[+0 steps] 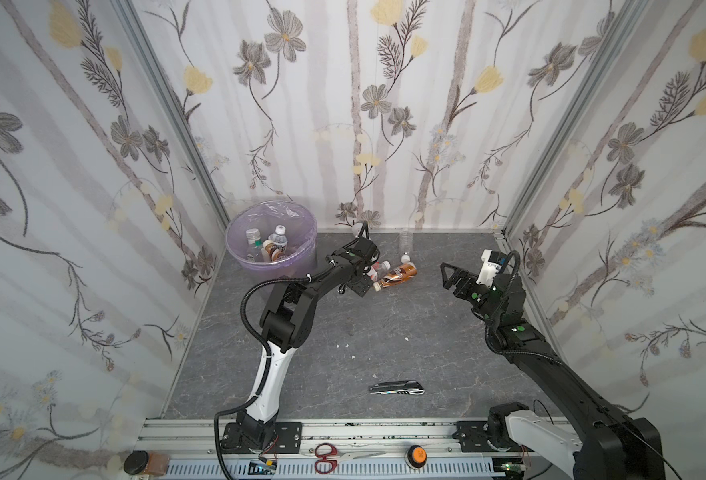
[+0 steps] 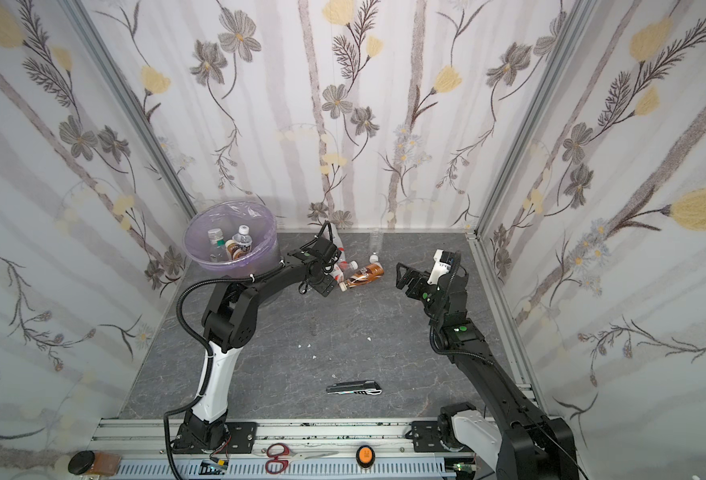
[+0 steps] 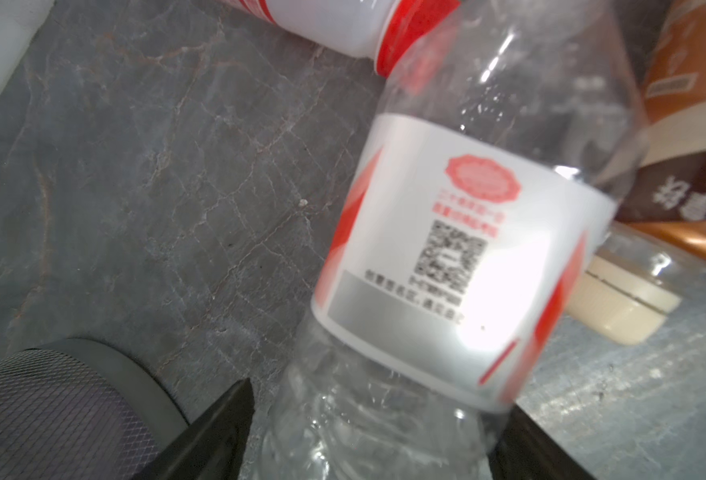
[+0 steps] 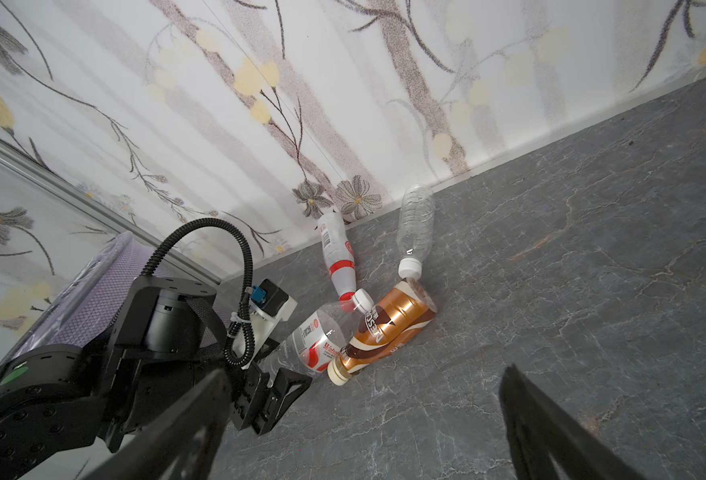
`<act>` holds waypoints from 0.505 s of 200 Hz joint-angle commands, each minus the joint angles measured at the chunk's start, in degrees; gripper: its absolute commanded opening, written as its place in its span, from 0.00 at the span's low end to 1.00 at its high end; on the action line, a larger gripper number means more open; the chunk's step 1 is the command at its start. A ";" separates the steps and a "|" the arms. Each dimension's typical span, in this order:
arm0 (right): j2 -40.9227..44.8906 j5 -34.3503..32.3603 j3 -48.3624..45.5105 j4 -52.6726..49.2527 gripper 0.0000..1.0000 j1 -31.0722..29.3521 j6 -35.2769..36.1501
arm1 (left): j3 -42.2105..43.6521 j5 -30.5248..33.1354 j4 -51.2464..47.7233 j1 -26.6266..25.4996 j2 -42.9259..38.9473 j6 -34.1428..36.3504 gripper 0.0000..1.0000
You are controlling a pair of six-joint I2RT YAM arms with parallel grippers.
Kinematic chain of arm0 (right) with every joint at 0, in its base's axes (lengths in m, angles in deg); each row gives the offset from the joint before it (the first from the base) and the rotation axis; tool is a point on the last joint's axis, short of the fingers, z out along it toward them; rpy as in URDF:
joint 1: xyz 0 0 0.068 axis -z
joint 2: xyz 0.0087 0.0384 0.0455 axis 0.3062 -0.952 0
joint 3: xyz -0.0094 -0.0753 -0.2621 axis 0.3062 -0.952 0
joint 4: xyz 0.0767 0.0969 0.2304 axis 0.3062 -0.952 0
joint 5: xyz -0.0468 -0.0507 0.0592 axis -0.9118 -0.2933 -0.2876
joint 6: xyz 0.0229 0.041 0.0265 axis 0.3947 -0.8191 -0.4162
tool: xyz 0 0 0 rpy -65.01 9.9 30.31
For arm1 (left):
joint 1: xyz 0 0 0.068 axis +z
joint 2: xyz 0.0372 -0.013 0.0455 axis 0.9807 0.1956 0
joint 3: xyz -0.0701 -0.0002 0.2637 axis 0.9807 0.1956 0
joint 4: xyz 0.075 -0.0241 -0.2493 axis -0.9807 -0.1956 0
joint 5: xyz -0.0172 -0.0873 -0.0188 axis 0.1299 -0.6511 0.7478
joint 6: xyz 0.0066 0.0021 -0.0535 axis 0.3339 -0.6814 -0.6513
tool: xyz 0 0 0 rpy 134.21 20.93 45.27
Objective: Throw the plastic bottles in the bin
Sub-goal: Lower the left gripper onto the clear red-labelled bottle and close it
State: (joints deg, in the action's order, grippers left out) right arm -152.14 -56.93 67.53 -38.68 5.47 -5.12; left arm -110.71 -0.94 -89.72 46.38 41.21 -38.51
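Several plastic bottles lie clustered at the back of the floor. My left gripper [image 3: 378, 395] is open around the base of a clear bottle with a red and white label [image 3: 447, 249]; a narrow gap shows beside one finger. Against it lie a brown-labelled bottle [image 4: 388, 328], a white bottle with a red band [image 4: 336, 253] and a clear unlabelled bottle [image 4: 415, 224] by the back wall. The bin [image 1: 289, 268], lined in pale purple, stands at the back left, next to the left gripper [image 1: 366, 286], and holds several bottles [image 1: 278, 239]. My right gripper [image 1: 447, 276] hovers open and empty right of the cluster.
A grey folding knife [image 1: 396, 388] lies on the floor near the front. Small white scraps [image 1: 343, 345] dot the middle. Red scissors [image 1: 330, 457] and an orange button [image 1: 415, 455] sit on the front rail. Flowered walls close in three sides.
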 commanded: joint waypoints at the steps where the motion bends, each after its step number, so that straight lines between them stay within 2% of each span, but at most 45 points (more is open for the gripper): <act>1: -0.52 0.34 0.21 3.13 1.00 0.06 -0.69 | 1.15 -0.86 -1.25 0.16 0.30 -1.12 0.83; 60: -1.72 1.11 0.47 3.98 1.00 0.17 -1.50 | 5.55 -1.37 -1.35 -0.05 -3.13 -3.14 0.68; 101: -3.95 4.24 0.86 5.01 1.00 0.15 -2.62 | 8.47 -0.34 -1.17 -1.44 -7.20 -4.36 0.60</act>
State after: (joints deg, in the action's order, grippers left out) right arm -155.05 -55.29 67.77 -37.65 5.62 -6.26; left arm -103.32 -1.74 -90.74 45.77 36.56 -41.68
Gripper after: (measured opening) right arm 0.996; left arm 0.611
